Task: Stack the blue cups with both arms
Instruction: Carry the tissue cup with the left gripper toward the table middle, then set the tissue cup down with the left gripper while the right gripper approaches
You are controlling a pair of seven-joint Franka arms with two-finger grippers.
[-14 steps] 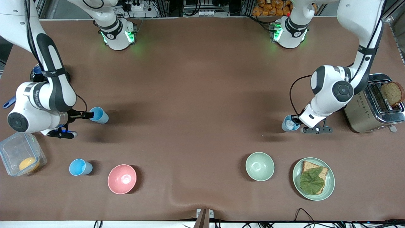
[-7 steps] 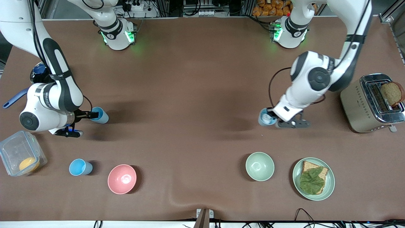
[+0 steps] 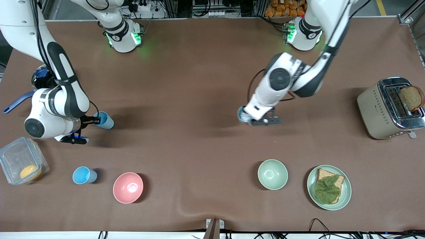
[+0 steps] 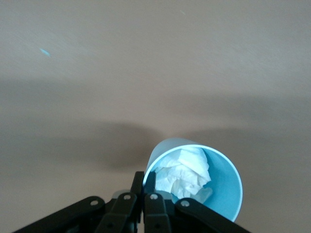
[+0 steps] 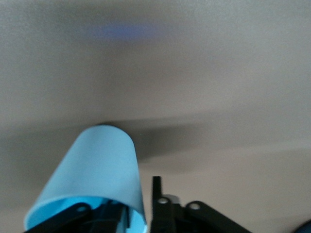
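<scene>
One blue cup point(image 3: 241, 116), with crumpled white paper point(image 4: 184, 172) inside, hangs over the middle of the table. My left gripper point(image 3: 247, 117) is shut on its rim; the left wrist view shows the fingers point(image 4: 144, 177) pinching the wall of this cup point(image 4: 214, 194). The other blue cup point(image 3: 106, 121) stands on the table near the right arm's end. My right gripper point(image 3: 95, 120) is at its rim. In the right wrist view one finger is inside that cup point(image 5: 97, 165) and the other outside. The right gripper point(image 5: 140, 199) is narrowly open, with a sliver of table showing beside the wall.
A sky-blue cup point(image 3: 83, 175), a pink bowl point(image 3: 128, 187) and a clear box point(image 3: 13, 156) sit nearer the camera at the right arm's end. A green bowl point(image 3: 272, 174), a plate point(image 3: 346, 191) of bread and a toaster point(image 3: 382, 113) are at the left arm's end.
The left arm has carried its cup from beside the toaster toward the table's middle. The right gripper's fingers have drawn together around the other cup's rim.
</scene>
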